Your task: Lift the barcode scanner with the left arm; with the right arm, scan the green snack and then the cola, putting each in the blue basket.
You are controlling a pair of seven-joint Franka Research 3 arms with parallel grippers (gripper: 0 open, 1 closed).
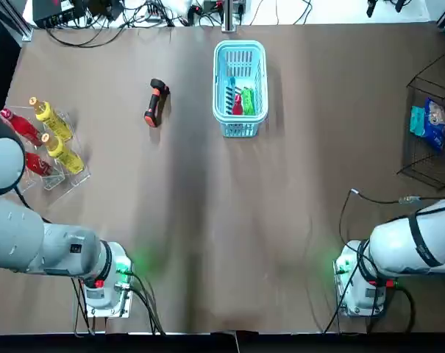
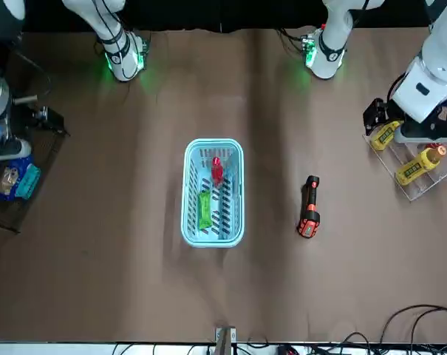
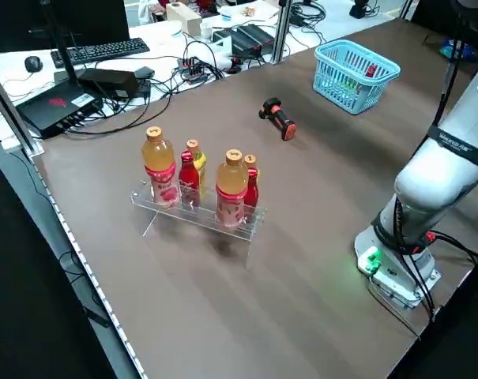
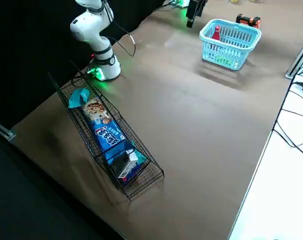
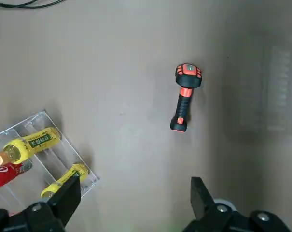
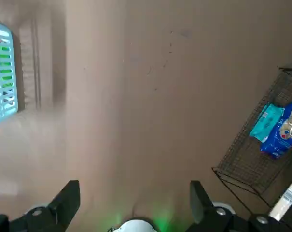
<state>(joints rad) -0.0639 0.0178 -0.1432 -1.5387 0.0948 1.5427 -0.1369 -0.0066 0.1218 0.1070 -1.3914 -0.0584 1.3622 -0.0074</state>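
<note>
The black and orange barcode scanner [image 1: 155, 103] lies flat on the brown table, to the left of the blue basket [image 1: 240, 45]. Inside the basket rest the green snack [image 1: 248, 101] and the red cola [image 1: 237, 104], side by side. My left gripper [image 5: 134, 182] hangs open and empty high above the table, nearer the robot than the scanner [image 5: 184, 96] and beside the bottle rack. My right gripper [image 6: 133, 186] is also open and empty, raised over the right part of the table between the basket [image 6: 3, 72] and the wire rack.
A clear rack of yellow and red bottles [image 1: 49, 143] stands at the left edge. A black wire rack with snack packets [image 1: 428, 125] sits at the right edge. Cables run along the far edge. The arm bases [image 1: 108, 283] [image 1: 362, 283] glow green near the front.
</note>
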